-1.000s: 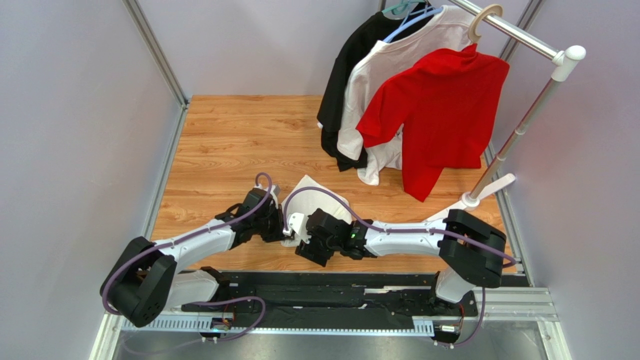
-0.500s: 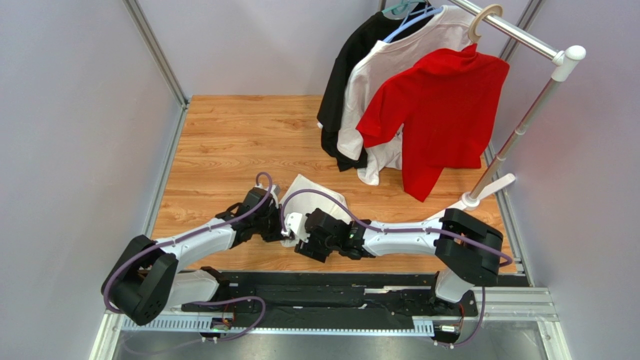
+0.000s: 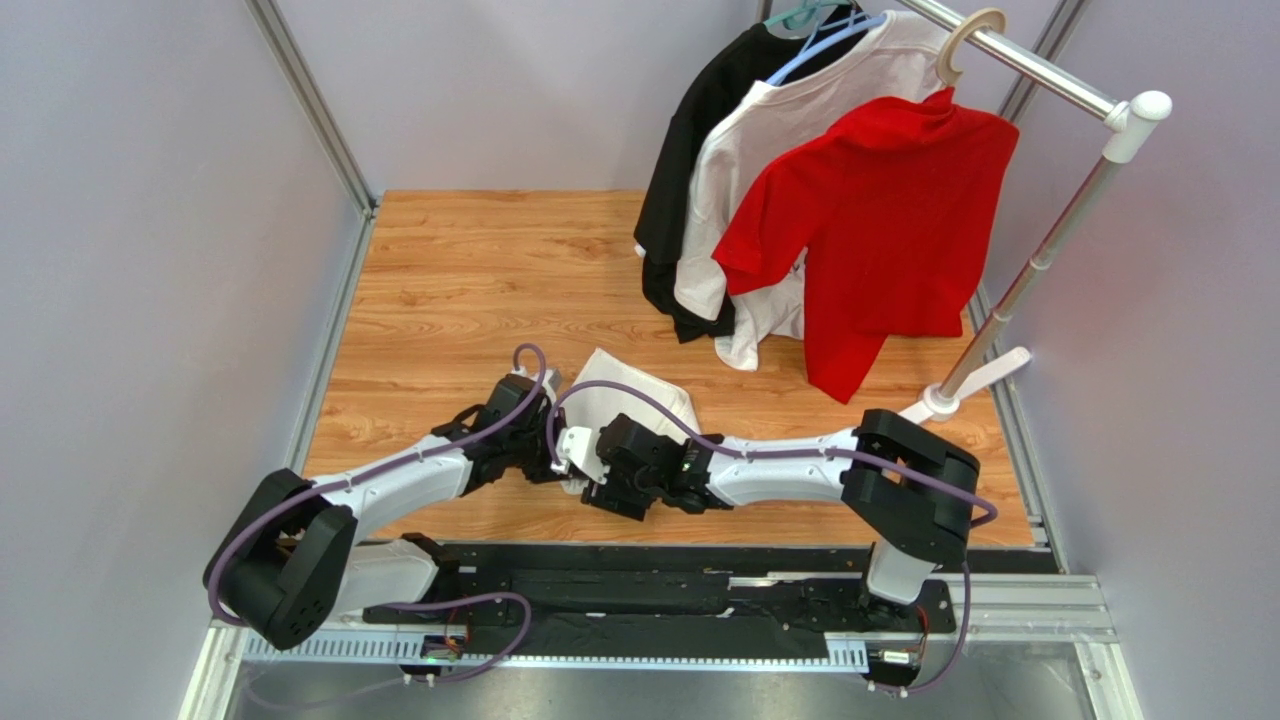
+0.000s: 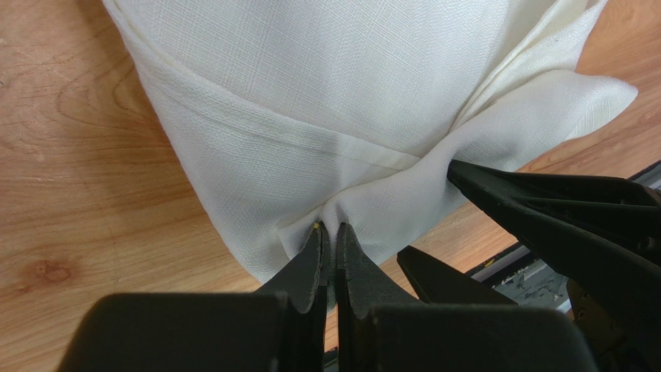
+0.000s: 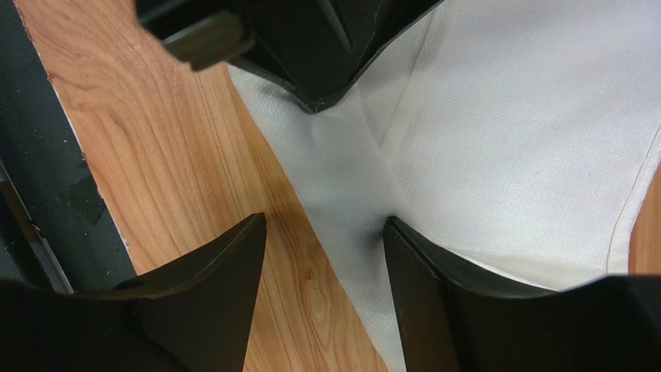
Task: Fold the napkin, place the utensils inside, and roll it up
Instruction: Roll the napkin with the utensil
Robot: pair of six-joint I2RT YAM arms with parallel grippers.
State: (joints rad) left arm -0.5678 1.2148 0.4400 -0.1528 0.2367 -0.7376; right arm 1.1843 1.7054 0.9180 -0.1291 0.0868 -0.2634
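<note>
The white napkin (image 3: 634,386) lies partly folded on the wooden table, just beyond both grippers. My left gripper (image 4: 330,229) is shut on a pinch of the napkin (image 4: 333,93) at its near hem, puckering the cloth. My right gripper (image 5: 324,222) stands open right beside it. One of its fingers (image 5: 434,287) presses on the napkin (image 5: 527,139) and the other (image 5: 209,287) hangs over bare wood. From above, the left gripper (image 3: 558,456) and right gripper (image 3: 591,459) almost touch. The utensils are out of view.
A clothes rack (image 3: 1052,240) stands at the back right with a black shirt (image 3: 706,135), a white shirt (image 3: 781,135) and a red shirt (image 3: 879,210). Its foot (image 3: 962,393) rests near the right arm. A black rail (image 3: 646,600) runs along the near edge.
My right arm has slid a little to the left, closer to the left gripper, and its jaws have narrowed slightly. The left gripper keeps its pinch on the napkin.
</note>
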